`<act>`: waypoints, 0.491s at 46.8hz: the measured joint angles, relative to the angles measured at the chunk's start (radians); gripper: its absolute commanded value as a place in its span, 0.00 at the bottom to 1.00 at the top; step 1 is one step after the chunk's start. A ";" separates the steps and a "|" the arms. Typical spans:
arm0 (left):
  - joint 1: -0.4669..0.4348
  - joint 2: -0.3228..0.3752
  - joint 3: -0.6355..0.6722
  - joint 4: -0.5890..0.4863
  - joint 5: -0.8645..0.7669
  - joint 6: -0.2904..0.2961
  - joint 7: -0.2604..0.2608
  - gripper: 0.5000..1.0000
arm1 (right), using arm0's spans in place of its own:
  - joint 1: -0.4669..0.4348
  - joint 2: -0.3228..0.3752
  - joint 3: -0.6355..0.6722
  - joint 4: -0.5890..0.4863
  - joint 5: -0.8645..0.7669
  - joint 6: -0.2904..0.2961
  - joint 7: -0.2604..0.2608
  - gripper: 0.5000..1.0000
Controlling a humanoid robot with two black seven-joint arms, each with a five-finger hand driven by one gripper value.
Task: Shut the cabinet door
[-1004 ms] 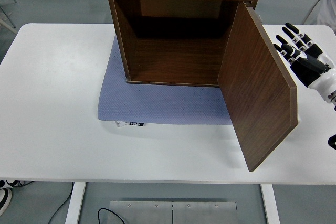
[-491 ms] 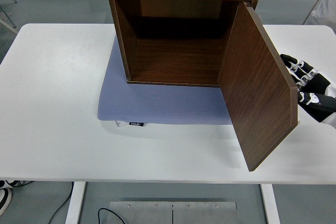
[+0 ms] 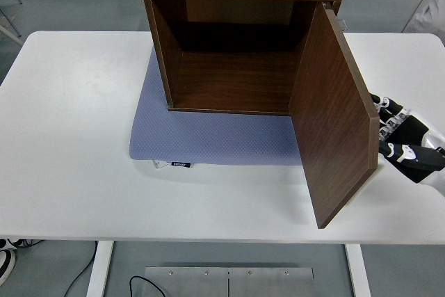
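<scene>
A dark wooden cabinet stands on a blue-grey mat at the back middle of the white table. Its inside is empty. The door, hinged on the cabinet's right side, swings out toward the table's near edge, standing roughly at a right angle to the opening. My right hand sits just behind the door's outer face near its free edge, fingers spread and flat against or very near the wood. The fingertips are hidden by the door. The left arm is out of view.
The mat has a small dark label at its front edge. Bare table lies left of the cabinet and in front of the mat. The door's lower corner reaches close to the table's near edge.
My right hand moved across from beside the door to behind its free edge. The door has swung slightly leftward, toward the cabinet opening.
</scene>
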 measured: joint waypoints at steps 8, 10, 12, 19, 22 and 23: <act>0.000 0.000 0.000 0.000 0.000 0.000 0.000 1.00 | -0.001 0.008 -0.011 0.042 -0.001 0.000 -0.008 1.00; 0.000 0.000 0.000 0.000 0.000 0.000 0.000 1.00 | -0.001 0.012 -0.013 0.051 -0.001 0.000 -0.012 1.00; 0.000 0.000 0.000 0.000 0.000 0.000 0.000 1.00 | -0.001 0.016 -0.022 0.059 -0.001 0.000 -0.016 1.00; 0.000 0.000 0.000 0.000 0.000 0.000 0.000 1.00 | 0.002 0.042 -0.071 0.073 -0.003 0.000 -0.021 1.00; 0.000 0.000 0.000 0.000 0.000 0.000 0.000 1.00 | 0.005 0.059 -0.091 0.075 -0.005 0.000 -0.022 1.00; 0.000 0.000 0.000 0.000 0.000 0.000 0.000 1.00 | 0.005 0.067 -0.095 0.075 -0.007 0.000 -0.023 1.00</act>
